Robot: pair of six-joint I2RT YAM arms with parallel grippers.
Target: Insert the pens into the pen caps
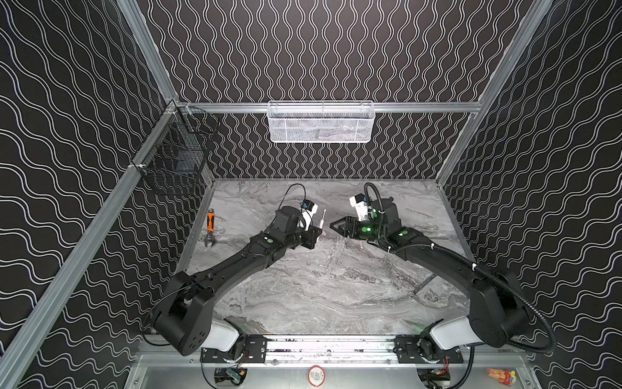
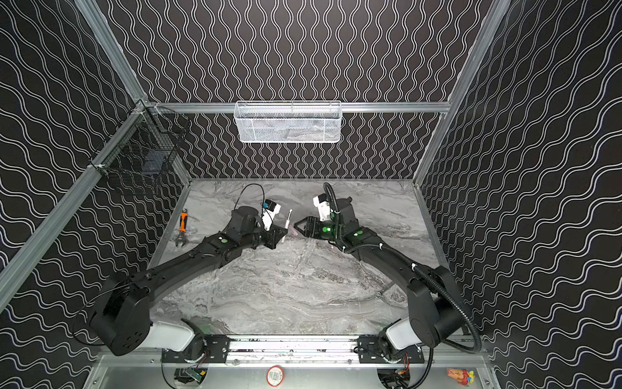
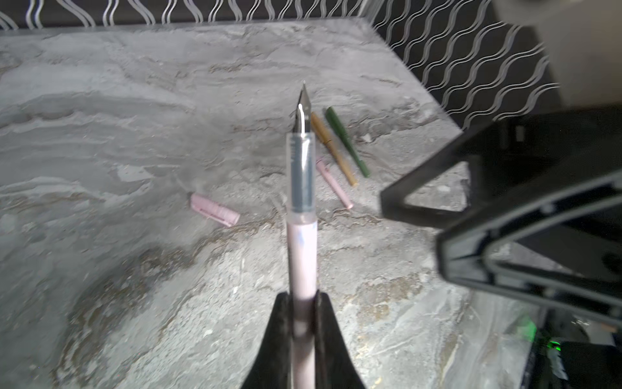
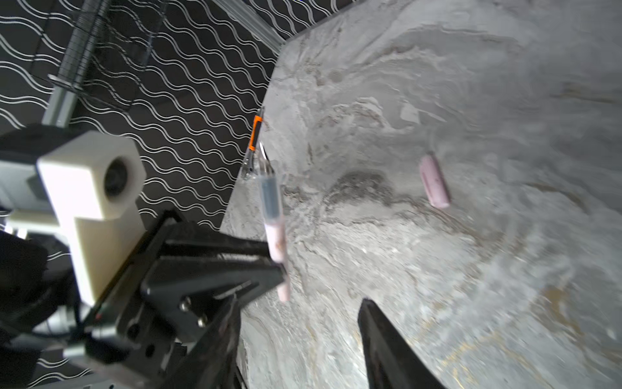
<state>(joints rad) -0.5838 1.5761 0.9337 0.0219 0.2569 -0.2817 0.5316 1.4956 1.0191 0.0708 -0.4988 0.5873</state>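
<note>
Looks like you're nearly done: the gold pen (image 3: pixel 333 148), green pen (image 3: pixel 346 141) and second pink pen (image 3: pixel 333 183) seem capped on the bench (image 3: pixel 101 134). Your left hand (image 3: pixel 303 303) is clamped on the last pink pen (image 3: pixel 302 242), nib bare. Its pink cap (image 3: pixel 214 210) lies loose on the bench, clear of your open, empty right hand (image 3: pixel 410 225).

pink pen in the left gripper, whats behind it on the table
A gold pen, a green pen and a second pink pen lie behind it, a pink cap apart. The held pen covers the table right behind it.
</note>
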